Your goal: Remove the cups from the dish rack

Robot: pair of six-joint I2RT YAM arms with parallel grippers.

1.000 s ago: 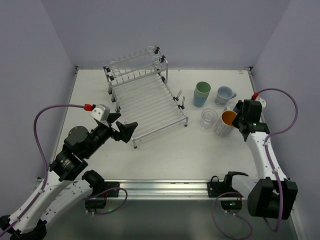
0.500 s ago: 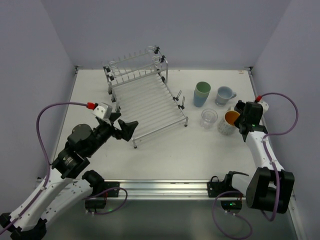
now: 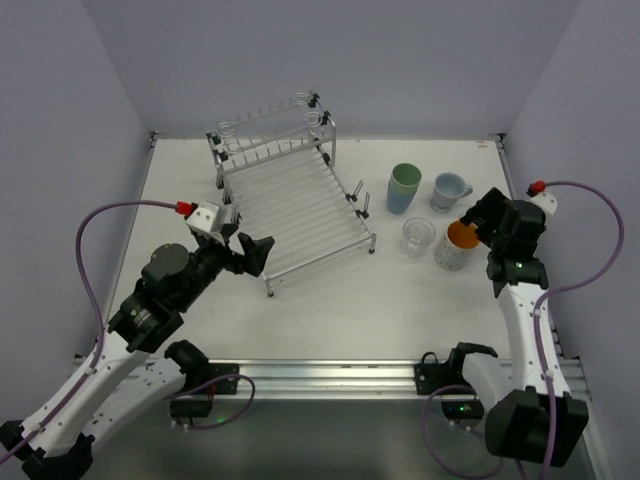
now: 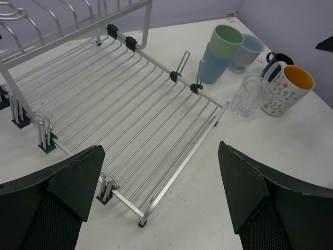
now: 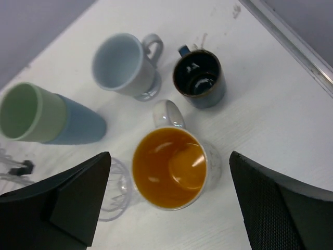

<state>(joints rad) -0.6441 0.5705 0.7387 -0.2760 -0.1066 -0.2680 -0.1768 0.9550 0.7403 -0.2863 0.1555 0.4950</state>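
The dish rack stands at the back left with no cups on its rods. Right of it stand the cups: a pale green tumbler nested in a light blue one, a pale grey mug, a clear glass, a dark blue mug and a white cup with an orange inside. My right gripper hangs open just above the white cup, touching nothing. By the rack's near left corner, my left gripper is open and empty.
The table's right edge rail runs close behind the dark blue mug. Two small upright wire prongs stick up on the rack's right side, next to the tumblers. Walls close the table at the back and sides.
My right gripper has opened and let go of the white cup, which now stands upright beside the glass; the gripper has drawn up and back. The left arm shifted slightly.
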